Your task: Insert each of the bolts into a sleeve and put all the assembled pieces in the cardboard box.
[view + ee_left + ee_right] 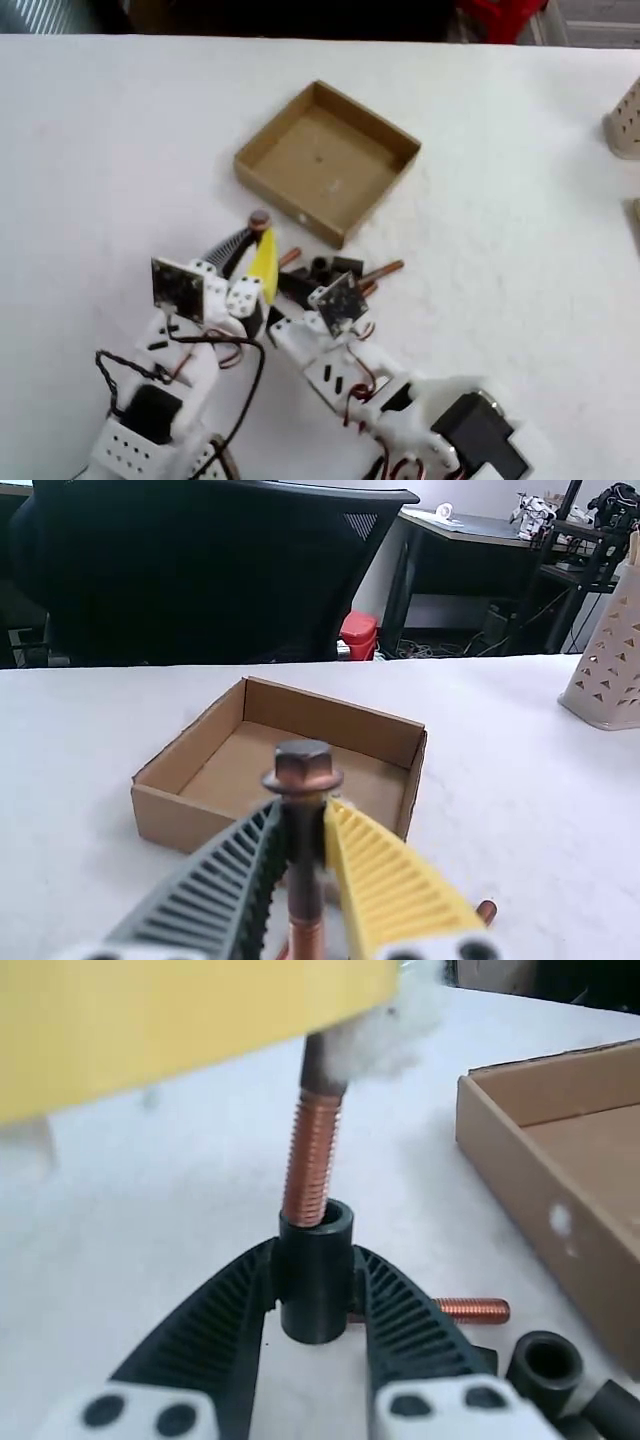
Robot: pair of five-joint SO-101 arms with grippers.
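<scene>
Plainly, at the lower left of the high view the left hand (256, 235) is pinching a copper bolt (302, 772) upright between its grey and yellow fingers, with the head on top and the threaded shank hanging down. Just to its right, near the lower centre, the right hand (315, 1255) is clamping a black sleeve (316, 1305) upright between its dark fingers. The bolt's threaded tip is sitting at the sleeve's open mouth and seems to be just entering the bore rather than resting fully home. Above, in the upper centre, the cardboard box (325, 160) is sitting open on the white desk (520, 250) and is holding nothing. Slightly further right, just below the box's near wall, loose parts are lying on the desk: at least two loose bolts (385, 269) and a few loose sleeves (335, 266), none of them joined as far as I can tell. Judging from this, the task is only beginning. The first pairing is being made, no assembled piece is lying in the box, and the other bolts and sleeves are waiting to be matched and carried over.
</scene>
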